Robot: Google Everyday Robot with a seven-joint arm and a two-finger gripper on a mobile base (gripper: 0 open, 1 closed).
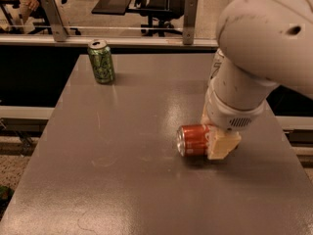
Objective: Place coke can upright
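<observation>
The coke can (192, 140) is red with silver ends and lies on its side on the grey table (122, 131), right of centre, its silver end facing left. My gripper (218, 144) hangs from the large white arm (254, 58) and is down at the can's right end, touching or covering that end. The can's right part is hidden behind the gripper.
A green patterned can (101, 61) stands upright at the table's far left corner. A rail with metal posts (53, 18) runs behind the table's far edge. The table's right edge lies close to the arm.
</observation>
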